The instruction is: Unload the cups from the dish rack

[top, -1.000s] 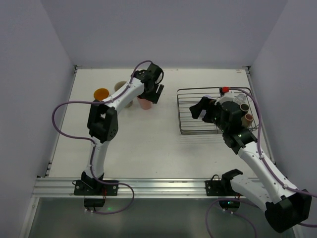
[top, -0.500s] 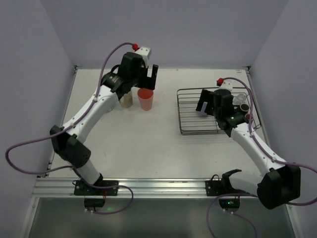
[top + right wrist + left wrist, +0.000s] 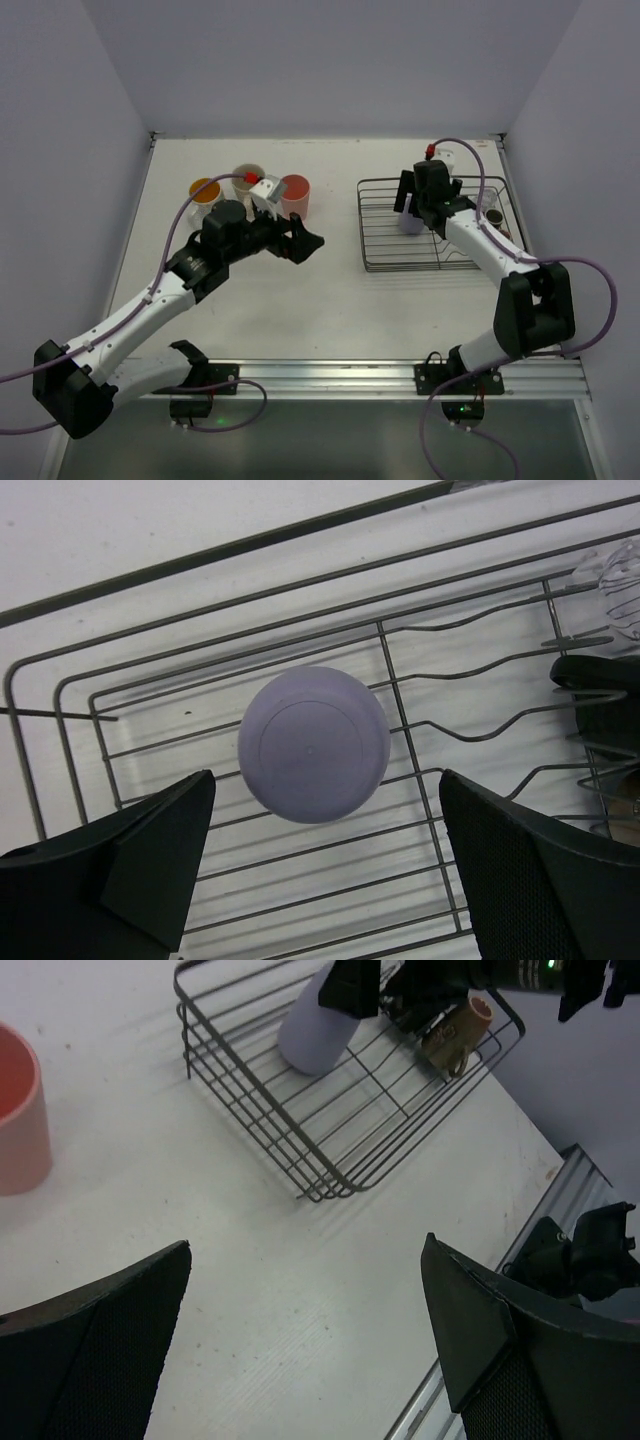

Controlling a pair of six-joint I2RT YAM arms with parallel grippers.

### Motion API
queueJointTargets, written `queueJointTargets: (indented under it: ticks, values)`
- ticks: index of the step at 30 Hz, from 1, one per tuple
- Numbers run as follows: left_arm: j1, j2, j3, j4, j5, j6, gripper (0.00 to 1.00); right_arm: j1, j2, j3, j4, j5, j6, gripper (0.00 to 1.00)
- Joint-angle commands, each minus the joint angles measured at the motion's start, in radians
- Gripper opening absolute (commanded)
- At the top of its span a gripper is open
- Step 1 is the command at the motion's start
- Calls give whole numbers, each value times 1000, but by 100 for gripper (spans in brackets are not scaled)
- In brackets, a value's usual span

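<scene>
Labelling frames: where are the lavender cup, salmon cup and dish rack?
lavender cup [image 3: 313, 743], right wrist view, flat bottom
salmon cup [image 3: 294, 190], top view, open mouth
dish rack [image 3: 318, 1188], left wrist view, near corner

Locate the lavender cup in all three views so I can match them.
Top external: lavender cup sits in the left part of the dish rack, right of centre.
Left wrist: cup at top centre, inside the rack.
Right wrist: cup at frame centre.
Shared landmark: the rack's wires.
</scene>
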Motion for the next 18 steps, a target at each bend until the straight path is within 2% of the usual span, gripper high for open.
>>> queueJointTargets:
  ticks: [1,6,9,10,12,13,14,15,18]
  values:
    - [-6,-71,-124,200,74,-72,100,-15,54,63,-2,47,-18,95]
    - [-6,-79,-200,283,107,-84,100,-22,142,116,7,23,-44,87]
    - [-8,-50,-210,306,121,-97,100,-22,183,140,10,13,-50,72]
    - [-6,-38,-211,312,130,-101,100,-22,185,142,12,13,-52,65]
    - [-6,-28,-217,338,135,-110,99,-22,173,134,24,16,-59,60]
    - [-9,-21,-222,350,141,-118,99,-23,162,119,35,21,-62,53]
    - [-11,-15,-222,367,146,-123,100,-23,148,113,41,18,-62,40]
    - [-11,-9,-216,370,146,-127,100,-23,130,106,41,16,-56,36]
    - [-14,13,-210,413,146,-153,99,-20,13,56,63,-7,-33,35]
